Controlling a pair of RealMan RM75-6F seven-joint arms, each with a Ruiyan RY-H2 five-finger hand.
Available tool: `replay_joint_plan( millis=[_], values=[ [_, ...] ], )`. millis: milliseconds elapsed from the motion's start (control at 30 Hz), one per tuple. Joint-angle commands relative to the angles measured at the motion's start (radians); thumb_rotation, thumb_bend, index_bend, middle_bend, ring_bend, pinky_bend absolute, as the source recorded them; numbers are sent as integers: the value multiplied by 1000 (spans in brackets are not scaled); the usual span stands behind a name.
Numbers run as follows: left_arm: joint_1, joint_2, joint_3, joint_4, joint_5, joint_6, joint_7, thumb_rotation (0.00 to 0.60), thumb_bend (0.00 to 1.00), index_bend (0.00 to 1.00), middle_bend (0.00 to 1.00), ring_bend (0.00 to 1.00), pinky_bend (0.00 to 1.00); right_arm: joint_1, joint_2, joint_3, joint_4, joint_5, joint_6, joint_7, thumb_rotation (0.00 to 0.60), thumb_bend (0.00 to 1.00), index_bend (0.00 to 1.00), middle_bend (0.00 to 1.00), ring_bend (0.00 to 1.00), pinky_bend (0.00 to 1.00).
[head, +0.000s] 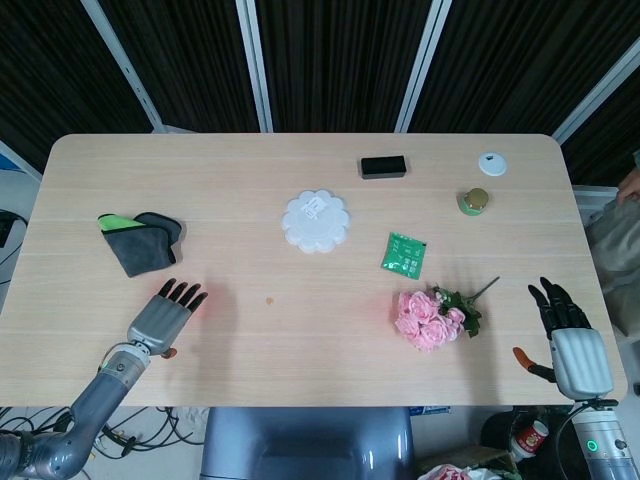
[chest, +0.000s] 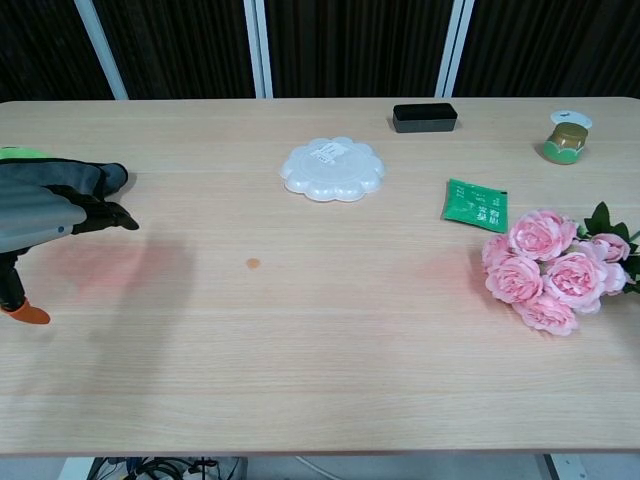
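Table has bare wood along its near edge, between both hands. Left hand hovers flat near the front-left corner, fingers extended and slightly apart, holding nothing. Nearest thing is the dark grey cloth with a green strip, crumpled and soft, just beyond the fingertips, not touching. Right hand hovers at the right edge, fingers apart, holding nothing; pink rose bouquet sits nearby.

Dark grey folded cloth with a bright green edge, lying flat near the worktop's left side, just beyond the left hand's fingertips. Pink rose bouquet with green leaves, on its side, well left of the right hand.
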Motion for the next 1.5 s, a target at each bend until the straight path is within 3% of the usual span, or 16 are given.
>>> replay_joint_plan(
  millis=[33, 567, 833, 1133, 1500],
  values=[
    [-1, 1, 1, 0, 1, -1, -4, 600, 70, 0, 0, 0, 17, -1, 0, -1, -1, -1, 1, 0, 600, 125, 0, 0, 0, 187],
    [-7, 7, -4, 21, -18, -5, -31, 600, 70, 0, 0, 0, 17, -1, 0, 1, -1, 1, 1, 0, 600, 125, 0, 0, 0, 187],
    [-12, 28, -42, 80, -43, 4, -75, 600, 70, 0, 0, 0, 17, 0, -1, 0, -2, 2, -2, -2, 600, 125, 0, 0, 0, 187],
    [-56, 54, -113, 262, -85, -71, -153, 600, 70, 0, 0, 0, 17, -2, -2, 0, -7, 7, -2, -14, 600, 125, 0, 0, 0, 187],
    [-120, -40, -136, 583, -197, -264, -194, 600, 70, 0, 0, 0, 17, -3, -3, 5, -14, 22, -4, -19, 600, 125, 0, 0, 0, 187]
  ],
)
